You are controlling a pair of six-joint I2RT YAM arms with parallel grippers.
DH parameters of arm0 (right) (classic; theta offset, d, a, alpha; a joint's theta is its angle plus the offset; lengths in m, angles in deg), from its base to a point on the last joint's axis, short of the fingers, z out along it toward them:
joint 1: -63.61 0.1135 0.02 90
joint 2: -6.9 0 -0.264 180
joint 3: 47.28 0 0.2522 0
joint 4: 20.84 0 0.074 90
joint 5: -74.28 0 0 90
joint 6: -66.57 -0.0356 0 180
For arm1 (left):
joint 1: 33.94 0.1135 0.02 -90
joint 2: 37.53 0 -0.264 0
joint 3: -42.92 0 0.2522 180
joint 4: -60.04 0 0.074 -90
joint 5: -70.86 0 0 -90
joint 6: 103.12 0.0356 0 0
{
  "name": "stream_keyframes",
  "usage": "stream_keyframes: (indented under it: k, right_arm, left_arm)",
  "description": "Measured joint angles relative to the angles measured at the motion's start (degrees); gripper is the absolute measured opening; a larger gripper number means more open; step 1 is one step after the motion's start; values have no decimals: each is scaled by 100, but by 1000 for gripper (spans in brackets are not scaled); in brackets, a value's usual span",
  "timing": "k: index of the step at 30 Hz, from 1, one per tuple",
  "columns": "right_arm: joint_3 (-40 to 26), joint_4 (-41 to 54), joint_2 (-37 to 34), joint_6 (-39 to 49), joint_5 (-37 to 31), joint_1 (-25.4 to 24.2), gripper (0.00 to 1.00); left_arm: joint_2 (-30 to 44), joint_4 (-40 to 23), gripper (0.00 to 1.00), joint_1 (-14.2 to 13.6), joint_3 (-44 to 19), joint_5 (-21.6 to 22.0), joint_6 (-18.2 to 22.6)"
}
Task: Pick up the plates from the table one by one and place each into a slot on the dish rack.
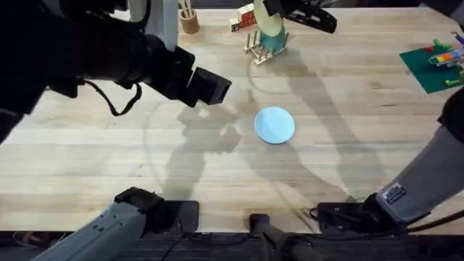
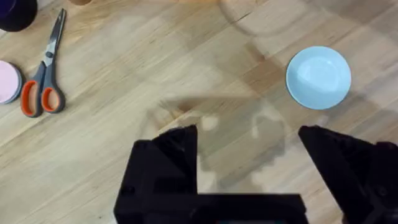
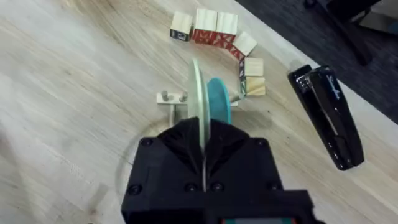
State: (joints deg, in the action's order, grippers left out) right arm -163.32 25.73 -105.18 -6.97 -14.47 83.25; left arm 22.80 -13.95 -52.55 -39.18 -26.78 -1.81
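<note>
While the right arm stretches from its base at the lower right to the far side of the tabletop (image 1: 109, 159), we see its gripper (image 1: 274, 13) above the dish rack (image 1: 265, 45), with the fingers closed on the cream-yellow plate (image 1: 270, 25). That plate stands on edge over the rack. The left arm rises close under the overhead camera as a large dark mass across the upper left, its gripper (image 1: 210, 85) hanging above bare wood, left of the light blue plate (image 1: 275, 125).

From the right wrist we make out what the overhead view hides: the cream plate's thin rim (image 3: 198, 93) runs straight up from between the black fingers (image 3: 180, 140), and a darker teal plate (image 3: 219, 102) already stands in the rack just beside it. Behind the rack lie wooden letter blocks (image 3: 214, 28), and a black stapler (image 3: 329, 118) sits off to one side near the tabletop's edge.

From the left wrist we see the left fingers (image 2: 171, 155) spread wide apart with nothing between them, the blue plate lying flat on the wood beyond them. Orange-handled scissors (image 2: 45, 74) and a pink round dish (image 2: 9, 81) lie well apart from that plate. A green mat with small bricks (image 1: 435, 65) sits at the far right edge.
</note>
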Motion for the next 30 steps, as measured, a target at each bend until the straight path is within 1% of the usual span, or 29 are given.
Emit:
stream_keyframes:
  k: [11, 21, 30]
  right_arm:
    - [0, -96, -40, 51, 1, -7, 29]
    - [0, -91, -414, 51, 0, -37, 29]
    - [0, -92, -424, 51, 0, -39, 29]
  left_arm:
    - [0, -1, 995, 0, 0, 0, 0]
    - [-1, 0, 994, 0, 0, 0, 0]
    - [-1, -1, 994, 0, 0, 0, 0]
